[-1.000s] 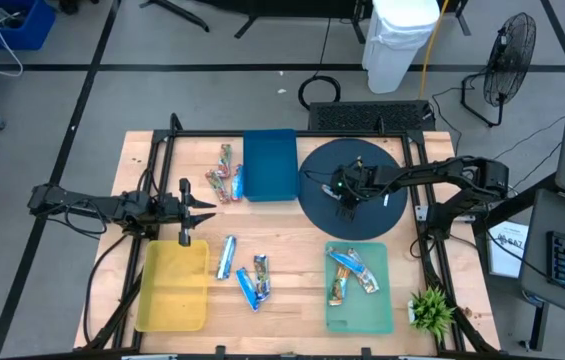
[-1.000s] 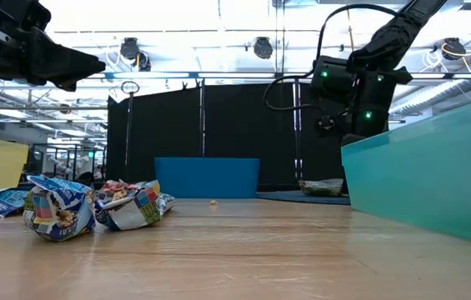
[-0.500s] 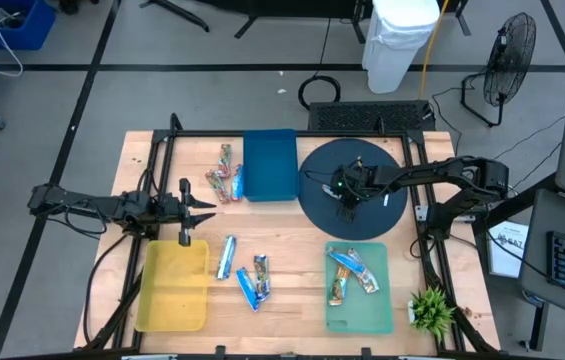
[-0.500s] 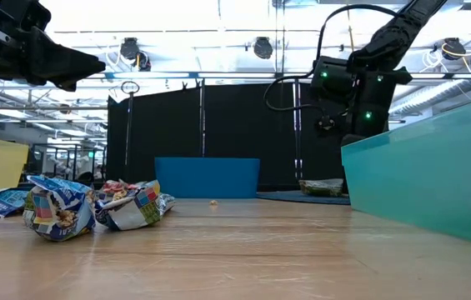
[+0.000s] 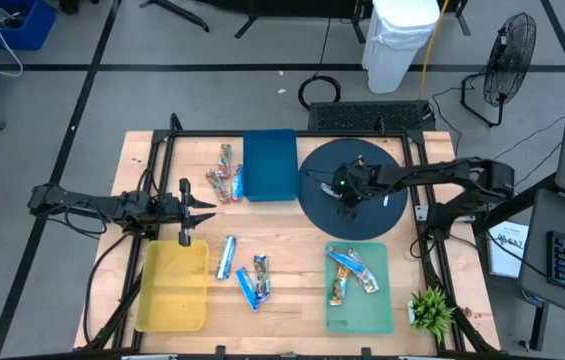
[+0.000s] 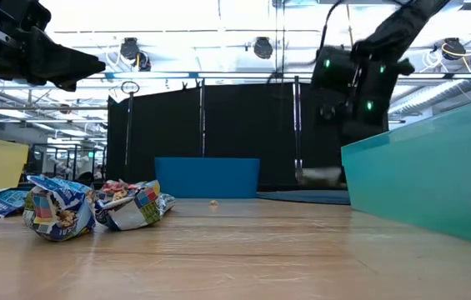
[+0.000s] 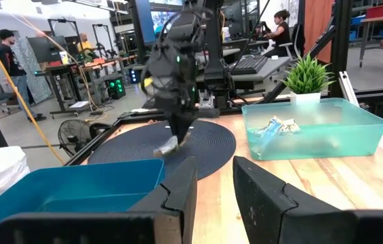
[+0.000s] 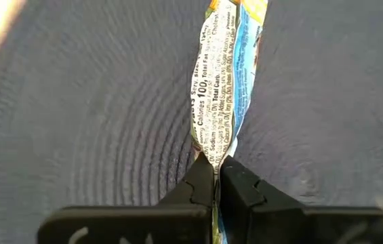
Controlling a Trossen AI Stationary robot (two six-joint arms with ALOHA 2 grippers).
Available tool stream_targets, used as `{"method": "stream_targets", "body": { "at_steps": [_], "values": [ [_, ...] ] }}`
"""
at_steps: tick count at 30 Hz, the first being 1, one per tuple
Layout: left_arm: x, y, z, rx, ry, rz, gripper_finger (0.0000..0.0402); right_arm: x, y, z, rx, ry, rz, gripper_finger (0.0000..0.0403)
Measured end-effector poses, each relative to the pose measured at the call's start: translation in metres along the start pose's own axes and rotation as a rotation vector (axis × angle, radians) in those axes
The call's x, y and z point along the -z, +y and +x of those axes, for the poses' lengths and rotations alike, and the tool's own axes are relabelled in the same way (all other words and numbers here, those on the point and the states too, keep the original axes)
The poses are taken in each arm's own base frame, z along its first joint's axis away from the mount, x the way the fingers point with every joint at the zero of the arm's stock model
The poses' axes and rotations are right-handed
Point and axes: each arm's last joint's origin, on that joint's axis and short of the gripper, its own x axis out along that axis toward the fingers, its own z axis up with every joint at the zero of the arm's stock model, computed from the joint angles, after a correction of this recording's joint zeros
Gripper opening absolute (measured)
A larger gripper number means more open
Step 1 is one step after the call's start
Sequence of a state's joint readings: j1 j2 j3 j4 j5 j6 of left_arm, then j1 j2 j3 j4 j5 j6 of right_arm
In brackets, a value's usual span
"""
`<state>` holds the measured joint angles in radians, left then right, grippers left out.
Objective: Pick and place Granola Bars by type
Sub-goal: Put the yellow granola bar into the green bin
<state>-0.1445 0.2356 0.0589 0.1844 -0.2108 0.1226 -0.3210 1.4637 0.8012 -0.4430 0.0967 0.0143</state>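
Note:
My right gripper (image 5: 348, 194) is over the dark round mat (image 5: 362, 222), shut on one granola bar (image 8: 222, 81) in a white, blue and orange wrapper. In the low view that bar (image 6: 319, 175) shows blurred just above the mat. My left gripper (image 5: 198, 205) hovers open beyond the yellow tray (image 5: 174, 285), touching nothing. Reddish bars (image 5: 225, 176) lie beside the blue tray (image 5: 270, 165). Blue-and-white bars (image 5: 227, 257) (image 5: 255, 281) lie flat on the wood. More bars (image 5: 350, 272) rest in the teal tray (image 5: 360, 312). My right gripper pinches the bar by the crimped end of its wrapper (image 8: 213, 150) between the two fingers, coming from above and pointing down. The fingers lie in line with the bar's length. The bar hangs below them, lifted just off the mat.
A small potted plant (image 5: 430, 310) stands at the table's near right corner. A dark metal frame (image 5: 162, 150) runs round the tabletop. Bare wood shows between the yellow and teal trays. People (image 7: 8, 54) and desks stand in the room beyond.
My right gripper has risen a little over the round mat, keeping shut. The bar that lay on the mat a second ago has come up with it and now hangs just off the surface.

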Motion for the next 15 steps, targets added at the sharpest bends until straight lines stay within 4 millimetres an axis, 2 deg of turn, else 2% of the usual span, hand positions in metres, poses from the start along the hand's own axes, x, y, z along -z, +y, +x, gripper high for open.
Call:
{"method": "stream_targets", "body": {
  "at_steps": [4,9,12,15],
  "values": [
    [0.0,0.0,0.0,0.0,0.0,0.0,0.0102,-0.006,-0.003,-0.033,0.002,-0.124,0.009,0.0],
    [0.0,0.0,0.0,0.0,0.0,0.0,0.0102,-0.003,-0.007,-0.073,0.0,-0.292,0.029,0.0],
    [0.0,0.0,0.0,0.0,0.0,0.0,0.0102,0.001,-0.009,-0.087,-0.003,-0.353,0.051,0.0],
    [0.0,0.0,0.0,0.0,0.0,0.0,0.0102,0.007,-0.009,-0.092,-0.005,-0.373,0.064,0.0]
  ]
}}
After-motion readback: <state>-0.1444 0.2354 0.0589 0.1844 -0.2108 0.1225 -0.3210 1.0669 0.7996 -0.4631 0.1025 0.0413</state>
